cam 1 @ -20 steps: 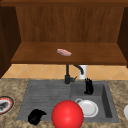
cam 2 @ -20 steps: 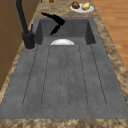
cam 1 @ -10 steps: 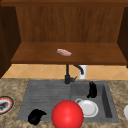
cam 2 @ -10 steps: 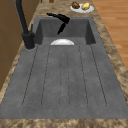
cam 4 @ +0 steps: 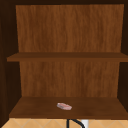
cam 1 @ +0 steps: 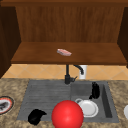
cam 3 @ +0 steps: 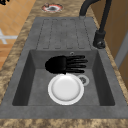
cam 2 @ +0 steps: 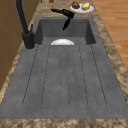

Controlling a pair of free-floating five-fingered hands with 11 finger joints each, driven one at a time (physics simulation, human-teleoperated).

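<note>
My right hand (cam 1: 95, 90) hovers above the sink basin (cam 1: 106, 100), open, its straight fingers (cam 3: 76, 63) stretched toward the faucet side. It holds nothing. Just below and in front of it a white plate (cam 3: 65, 88) lies flat on the basin floor beside the drain (cam 3: 82, 80). The same hand (cam 2: 65, 15) hangs over the basin's far part in the left side view, with the plate (cam 2: 62, 42) nearer. My left hand (cam 1: 36, 116) floats at the front edge of the drainboard (cam 1: 45, 95), near a red ball (cam 1: 67, 115).
A black faucet (cam 1: 67, 75) stands behind the basin, a white upright strip behind it. A pink item (cam 1: 64, 52) lies on the wooden shelf (cam 1: 37, 56). A patterned plate (cam 1: 3, 105) sits on the left counter, and a plate of food (cam 2: 81, 6) on the right one.
My right hand has shifted a little to the right. The left hand has stayed put.
</note>
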